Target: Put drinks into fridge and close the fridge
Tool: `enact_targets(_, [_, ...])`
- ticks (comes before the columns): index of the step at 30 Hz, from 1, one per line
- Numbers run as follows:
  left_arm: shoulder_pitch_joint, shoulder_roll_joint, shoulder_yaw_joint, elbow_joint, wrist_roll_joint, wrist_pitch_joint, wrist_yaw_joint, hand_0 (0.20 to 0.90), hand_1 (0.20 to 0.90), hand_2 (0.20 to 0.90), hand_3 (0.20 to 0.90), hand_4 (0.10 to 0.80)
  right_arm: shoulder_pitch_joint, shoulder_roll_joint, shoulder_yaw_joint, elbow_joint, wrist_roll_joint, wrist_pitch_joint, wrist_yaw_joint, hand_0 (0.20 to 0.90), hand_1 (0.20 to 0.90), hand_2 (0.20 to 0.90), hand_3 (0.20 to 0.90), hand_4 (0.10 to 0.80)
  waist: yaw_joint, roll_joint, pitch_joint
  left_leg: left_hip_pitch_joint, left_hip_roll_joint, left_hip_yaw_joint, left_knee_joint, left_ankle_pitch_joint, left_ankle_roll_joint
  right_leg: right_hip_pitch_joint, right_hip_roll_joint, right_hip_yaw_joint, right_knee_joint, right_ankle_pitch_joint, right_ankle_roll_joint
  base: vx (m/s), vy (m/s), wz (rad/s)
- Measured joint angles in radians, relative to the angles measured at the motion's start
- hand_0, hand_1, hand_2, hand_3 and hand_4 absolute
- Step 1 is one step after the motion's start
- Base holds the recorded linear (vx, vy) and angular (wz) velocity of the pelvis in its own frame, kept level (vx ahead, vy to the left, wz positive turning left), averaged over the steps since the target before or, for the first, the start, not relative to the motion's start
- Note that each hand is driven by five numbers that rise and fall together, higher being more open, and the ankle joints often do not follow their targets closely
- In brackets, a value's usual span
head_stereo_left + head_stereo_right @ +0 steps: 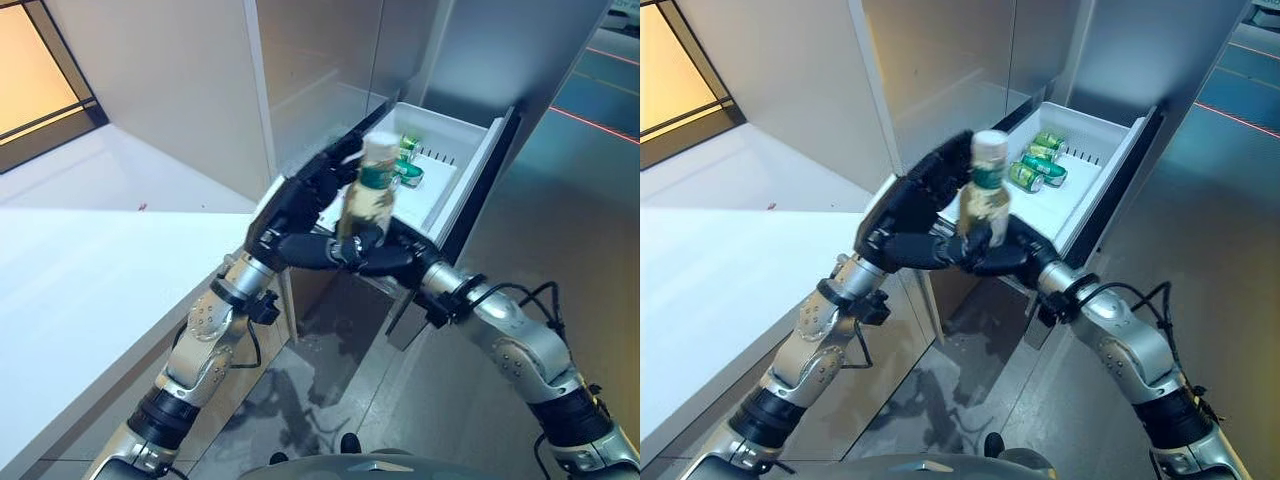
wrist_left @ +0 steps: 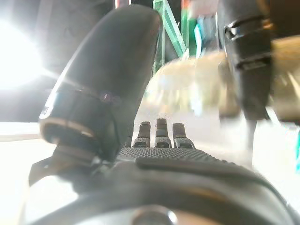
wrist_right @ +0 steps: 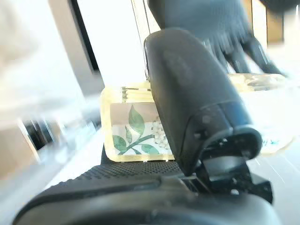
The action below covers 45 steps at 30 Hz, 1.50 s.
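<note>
A clear drink bottle (image 1: 368, 195) with a pale cap and a green leaf label stands upright between my two hands, just in front of the open fridge drawer (image 1: 472, 165). My right hand (image 1: 392, 256) comes in from below and is shut on its lower part; in the right wrist view the thumb (image 3: 197, 103) lies across the bottle (image 3: 133, 129). On the bottle's left, my left hand (image 1: 298, 205) is open, its fingers stretched along the bottle's side. In the left wrist view the bottle (image 2: 197, 89) shows past that hand's thumb (image 2: 110, 79).
Four green cans (image 1: 1038, 163) lie at the back of the white drawer. Grey fridge doors (image 1: 320, 60) rise behind it. A white counter (image 1: 90, 260) runs along the left. Grey floor (image 1: 560, 200) lies to the right.
</note>
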Motion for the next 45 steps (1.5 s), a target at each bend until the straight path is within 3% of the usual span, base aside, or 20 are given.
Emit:
enact_targets(5, [0.027, 0.002, 0.067, 0.001, 0.007, 0.002, 0.012, 0.9, 0.9, 0.9, 0.9, 0.8, 0.0, -0.002, -0.105, 0.064, -0.036, -0.045, -0.073, 0.3, 0.3, 0.3, 0.2, 0.1, 0.01, 0.0, 0.0, -0.009, 0.0, -0.001, 0.0, 0.0, 0.0, -0.01, 0.0, -0.004, 0.0, 0.005, -0.002, -0.002, 0.004, -0.01])
enact_targets(9, [0.046, 0.001, 0.057, 0.026, 0.01, 0.1, -0.04, 0.9, 0.9, 0.9, 0.9, 0.8, 0.0, -0.002, -0.106, 0.087, -0.099, -0.051, -0.086, 0.3, 0.3, 0.3, 0.2, 0.1, 0.01, 0.001, 0.0, -0.01, 0.0, -0.001, 0.0, 0.0, 0.0, -0.009, 0.0, -0.008, 0.0, 0.005, -0.002, -0.003, 0.016, 0.0])
enact_targets(15, [0.159, -0.003, 0.021, 0.184, -0.015, 0.239, -0.095, 0.9, 0.9, 0.9, 0.9, 0.8, -0.001, -0.01, -0.106, 0.136, -0.126, -0.067, -0.105, 0.3, 0.3, 0.3, 0.2, 0.1, 0.017, 0.002, -0.001, -0.011, 0.001, -0.005, 0.0, 0.0, 0.0, -0.009, -0.001, -0.014, 0.0, 0.005, -0.002, -0.003, 0.007, 0.01])
enact_targets(22, [0.246, -0.005, -0.028, 0.37, -0.029, 0.334, -0.147, 0.9, 0.9, 0.9, 0.9, 0.8, -0.063, -0.088, -0.082, 0.273, -0.152, -0.071, -0.131, 0.3, 0.3, 0.3, 0.2, 0.1, 0.049, 0.004, -0.002, -0.014, 0.001, -0.016, 0.0, 0.002, 0.001, -0.006, -0.003, -0.025, 0.0, 0.005, -0.002, -0.004, 0.006, 0.04])
enact_targets(33, [0.244, -0.044, -0.063, 0.77, 0.068, 0.351, -0.094, 0.9, 0.9, 0.9, 0.9, 0.8, -0.362, -0.137, 0.106, 0.624, -0.156, -0.066, -0.087, 0.3, 0.3, 0.3, 0.2, 0.1, 0.084, 0.012, -0.005, -0.012, 0.003, -0.046, 0.0, 0.011, -0.001, 0.01, -0.005, -0.073, -0.005, 0.004, -0.002, 0.052, -0.01, 0.09])
enact_targets(38, [0.248, -0.112, -0.017, 0.989, 0.174, 0.352, -0.021, 0.9, 0.9, 0.9, 0.9, 0.8, -0.38, -0.132, 0.118, 0.746, -0.193, -0.03, -0.05, 0.3, 0.3, 0.3, 0.2, 0.1, 0.131, 0.013, -0.005, -0.011, 0.0, -0.079, 0.0, 0.014, -0.001, 0.024, -0.009, -0.108, -0.005, -0.002, 0.001, 0.104, -0.028, 0.19])
enact_targets(45, [0.258, -0.114, 0.102, 1.161, 0.317, 0.343, 0.039, 0.9, 0.9, 0.9, 0.9, 0.8, -0.381, -0.126, 0.122, 0.771, -0.235, 0.0, -0.042, 0.3, 0.3, 0.3, 0.2, 0.1, 0.155, 0.015, -0.005, -0.053, -0.002, -0.103, 0.0, 0.029, -0.001, -0.006, -0.012, -0.131, -0.001, -0.002, 0.001, 0.042, -0.01, 0.13])
